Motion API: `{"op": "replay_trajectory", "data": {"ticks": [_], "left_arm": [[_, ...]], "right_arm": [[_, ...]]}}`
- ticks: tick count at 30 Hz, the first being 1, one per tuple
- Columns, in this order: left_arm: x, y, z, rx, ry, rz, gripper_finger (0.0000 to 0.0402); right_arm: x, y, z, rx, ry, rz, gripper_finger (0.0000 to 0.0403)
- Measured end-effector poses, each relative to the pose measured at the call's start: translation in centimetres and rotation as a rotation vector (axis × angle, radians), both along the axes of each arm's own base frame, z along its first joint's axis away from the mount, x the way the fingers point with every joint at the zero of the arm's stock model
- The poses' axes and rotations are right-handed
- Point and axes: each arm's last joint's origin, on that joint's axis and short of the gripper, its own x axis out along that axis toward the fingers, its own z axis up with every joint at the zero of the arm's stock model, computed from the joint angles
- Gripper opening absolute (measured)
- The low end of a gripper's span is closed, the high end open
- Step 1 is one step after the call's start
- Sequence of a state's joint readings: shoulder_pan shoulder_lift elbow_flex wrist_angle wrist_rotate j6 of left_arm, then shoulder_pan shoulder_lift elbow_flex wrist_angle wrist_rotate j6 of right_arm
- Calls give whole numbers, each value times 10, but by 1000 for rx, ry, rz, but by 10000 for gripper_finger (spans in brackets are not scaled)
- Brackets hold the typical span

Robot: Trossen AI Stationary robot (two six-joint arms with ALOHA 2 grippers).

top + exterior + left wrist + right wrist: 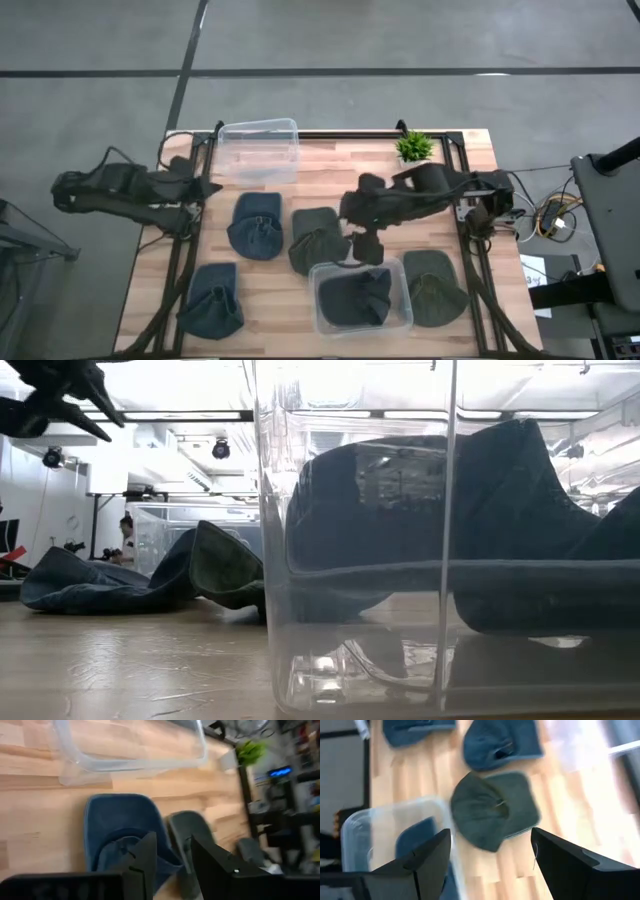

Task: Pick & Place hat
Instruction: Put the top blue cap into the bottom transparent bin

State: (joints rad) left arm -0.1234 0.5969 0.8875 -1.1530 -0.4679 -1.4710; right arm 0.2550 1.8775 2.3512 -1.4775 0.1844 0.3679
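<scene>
Several hats lie flat on the wooden table: a blue one (255, 225), a dark green one (318, 238), another blue one (212, 300) and a green one (435, 288). A dark hat (355, 298) sits inside the near clear bin (398, 320). My right gripper (490, 865) hovers open above the dark green hat (492, 810), next to the bin's far rim (395, 807). My left gripper (172, 857) is open at the table's left side, above and short of the blue hat (120, 820). Neither touches a hat.
A second clear bin (260, 150) stands at the far edge with no hat in it. A small green plant (413, 147) stands at the far right. A black frame (465, 230) runs along the table's sides. Bare wood (270, 300) shows between the hats.
</scene>
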Motion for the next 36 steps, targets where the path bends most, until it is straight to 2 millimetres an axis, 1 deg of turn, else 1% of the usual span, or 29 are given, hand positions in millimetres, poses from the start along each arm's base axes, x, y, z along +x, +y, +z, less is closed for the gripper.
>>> {"op": "replay_trajectory", "data": {"ticks": [4, 7, 11, 14, 19, 23, 28, 33, 36], "left_arm": [[16, -4, -20, -49, 169, -56, 114], [25, -7, -36, -91, 257, -60, 114], [40, -10, -53, -120, 291, -88, 114], [45, -11, -66, -140, 333, -77, 114], [45, -10, -85, -143, 441, 2, 114], [47, -9, -92, -113, 451, 32, 114], [49, -6, -105, -96, 496, 46, 114], [52, -3, -113, -72, 499, 55, 114], [53, 0, -124, -76, 486, 56, 114]], "right_arm": [[-8, -4, 9, -36, -38, -36, 272], [-12, -5, 12, -27, -51, -55, 269], [-14, -6, 13, -25, -54, -56, 267], [-14, -6, 13, -25, -54, -56, 270], [-14, -5, 13, -25, -54, -56, 272], [-14, -5, 14, -22, -54, -58, 269], [-14, -5, 14, -18, -56, -63, 274], [-14, -5, 14, -16, -56, -63, 272], [-14, -5, 14, -15, -56, -62, 268]]}}
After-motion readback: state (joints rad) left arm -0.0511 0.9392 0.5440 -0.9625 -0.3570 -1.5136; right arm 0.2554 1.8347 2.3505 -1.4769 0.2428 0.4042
